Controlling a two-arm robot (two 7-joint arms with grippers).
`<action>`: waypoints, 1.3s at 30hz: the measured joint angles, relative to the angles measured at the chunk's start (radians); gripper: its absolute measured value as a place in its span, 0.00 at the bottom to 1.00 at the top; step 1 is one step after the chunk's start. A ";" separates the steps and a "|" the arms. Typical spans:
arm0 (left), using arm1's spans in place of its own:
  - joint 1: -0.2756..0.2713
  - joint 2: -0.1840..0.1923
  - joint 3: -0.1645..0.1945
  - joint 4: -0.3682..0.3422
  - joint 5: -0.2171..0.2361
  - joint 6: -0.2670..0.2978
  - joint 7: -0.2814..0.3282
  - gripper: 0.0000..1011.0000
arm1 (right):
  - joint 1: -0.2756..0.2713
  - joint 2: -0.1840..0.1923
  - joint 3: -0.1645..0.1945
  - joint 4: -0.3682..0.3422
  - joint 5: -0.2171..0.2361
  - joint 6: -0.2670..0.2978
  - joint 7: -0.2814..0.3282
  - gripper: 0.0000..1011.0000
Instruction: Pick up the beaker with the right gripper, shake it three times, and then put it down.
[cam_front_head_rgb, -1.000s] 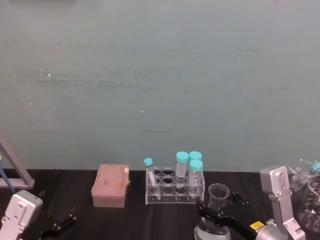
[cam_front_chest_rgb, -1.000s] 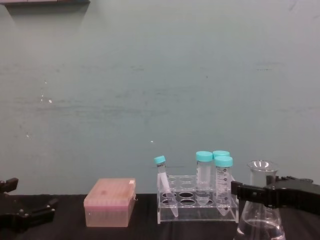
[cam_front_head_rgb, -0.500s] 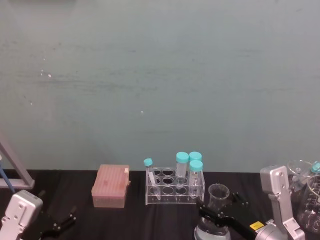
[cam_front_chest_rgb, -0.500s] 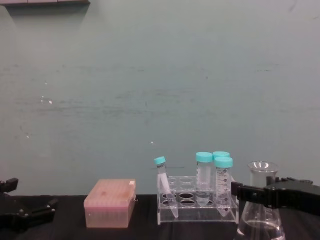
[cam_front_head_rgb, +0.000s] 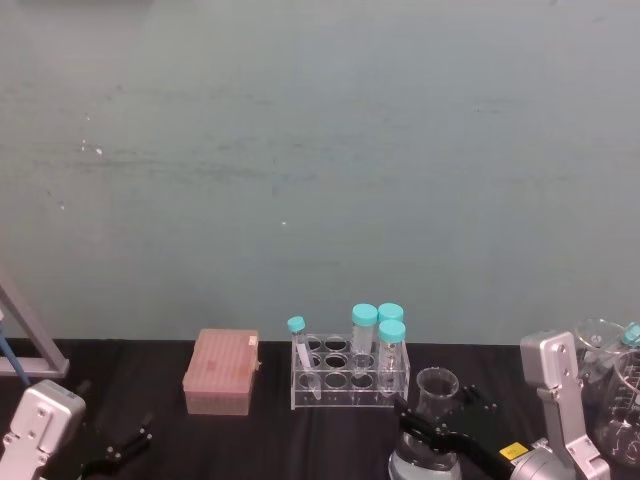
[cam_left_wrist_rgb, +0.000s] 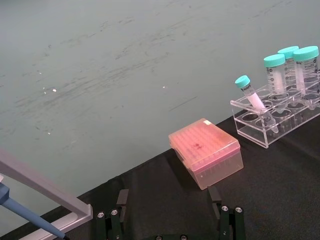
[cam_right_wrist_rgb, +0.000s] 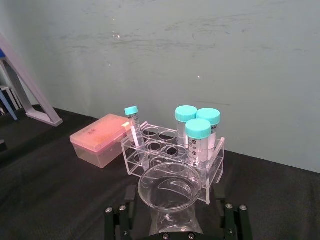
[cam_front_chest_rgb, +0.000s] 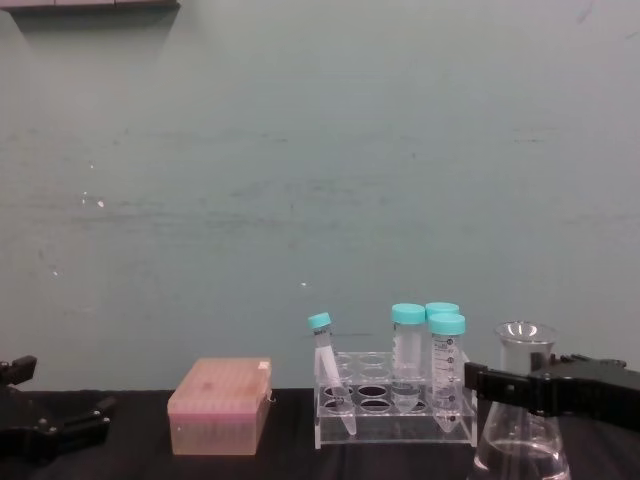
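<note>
I am holding my right pincer (cam_front_head_rgb: 437, 436) wide around the neck of the beaker (cam_front_head_rgb: 436, 386) at the lower right of the head view. In the right wrist view its two black fingers (cam_right_wrist_rgb: 116, 223) are standing on either side of the beaker (cam_right_wrist_rgb: 169, 191), apart from the glass. In the chest view the right pincer (cam_front_chest_rgb: 524, 386) is showing as a flat black bar crossing the neck just under the flared rim, at the lower right of the frame. The beaker (cam_front_chest_rgb: 521, 445) is standing upright with clear liquid in its wide base. Its bottom is running off the lower edge, so I cannot tell whether it is resting on the black worktop (cam_front_head_rgb: 270, 440). Just beside it, toward the centre of the frame, a clear tube rack (cam_front_chest_rgb: 395, 412) is carrying four teal-capped tubes (cam_front_chest_rgb: 408, 345), one of them leaning. A pink box (cam_front_chest_rgb: 220, 406) is sitting left of the rack, apart from it. My left pincer (cam_front_head_rgb: 112, 456) is lying idle at the lower left corner, near the worktop, with its thin fingers (cam_left_wrist_rgb: 111, 223) spread wide and nothing between them.
</note>
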 joint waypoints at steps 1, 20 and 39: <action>0.000 0.000 0.000 0.000 0.000 0.000 0.000 0.99 | 0.000 0.000 0.000 0.000 0.000 0.000 0.000 0.92; 0.000 0.000 0.000 0.000 0.000 0.000 0.000 0.99 | 0.000 0.000 0.000 -0.001 -0.001 -0.003 -0.003 0.45; 0.000 0.000 0.000 0.000 0.000 0.000 0.000 0.99 | -0.002 -0.006 0.016 -0.004 0.011 -0.002 0.000 0.45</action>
